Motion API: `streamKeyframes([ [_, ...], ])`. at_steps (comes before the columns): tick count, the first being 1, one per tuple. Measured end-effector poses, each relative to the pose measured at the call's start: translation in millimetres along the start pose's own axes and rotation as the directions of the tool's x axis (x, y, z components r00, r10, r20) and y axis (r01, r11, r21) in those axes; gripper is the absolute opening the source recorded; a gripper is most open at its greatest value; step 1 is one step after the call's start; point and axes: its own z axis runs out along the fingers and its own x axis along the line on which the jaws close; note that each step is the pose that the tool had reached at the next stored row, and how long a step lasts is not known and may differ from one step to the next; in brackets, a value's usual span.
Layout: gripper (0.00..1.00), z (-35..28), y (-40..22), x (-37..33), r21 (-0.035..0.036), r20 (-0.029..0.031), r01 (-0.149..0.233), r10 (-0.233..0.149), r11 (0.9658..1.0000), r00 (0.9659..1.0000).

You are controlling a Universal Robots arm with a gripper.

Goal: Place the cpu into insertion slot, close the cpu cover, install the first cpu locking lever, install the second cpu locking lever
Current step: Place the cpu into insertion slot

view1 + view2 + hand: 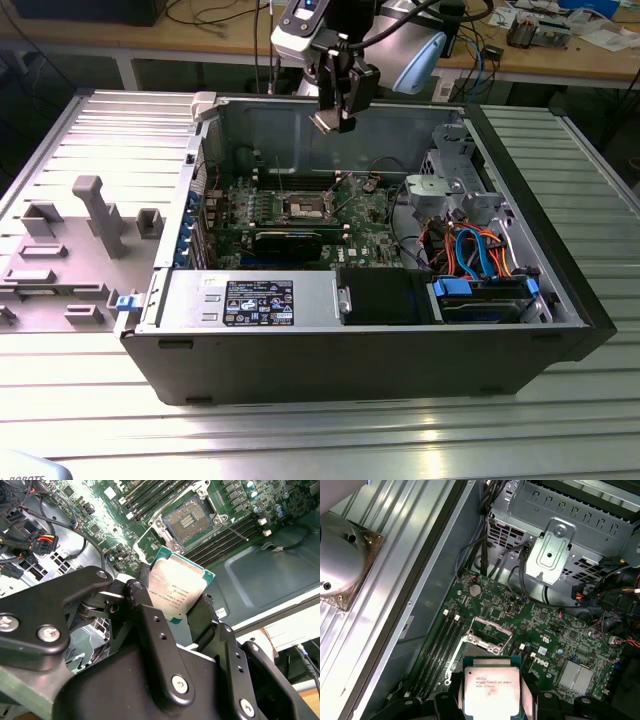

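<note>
Holding the cpu (177, 592) clamped between its two black fingers, the gripper (175, 607) hangs above the insertion slot (187, 520). In both wrist views the chip's silver-grey top faces the cameras and its green edge shows past the fingers, so I read the grip as firm on two opposite sides. In the exterior view the gripper sits high over the open computer case (560, 290), well above the slot and nowhere near touching the motherboard (370, 215).

From my seat, the slot looks ready and unfilled. Its dull contact field is bare inside the metal rim. The cpu cover (141, 547) is swung open just beside the slot, with green board visible through its cut-out. A thin locking lever (234, 531) lies slantwise across the memory slots (220, 542) next to the slot, and I take it to be released. I cannot pick out the second lever with any confidence.

As for progress, I judge that none of the four steps is finished. The chip is picked up and carried over the slot but not seated. The cover is not closed and neither lever is latched. Whether the chip's corner marking lines up with the slot I cannot tell from here, and it appears tilted in relation to the slot in the second wrist view.
</note>
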Motion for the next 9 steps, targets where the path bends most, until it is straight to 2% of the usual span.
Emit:
streamKeyframes([
  [9, 0.54, -0.1, -1.5, 0.6, -0.0008, 0.0031, -0.034, 0.034, 0.9994, 0.9994],
])
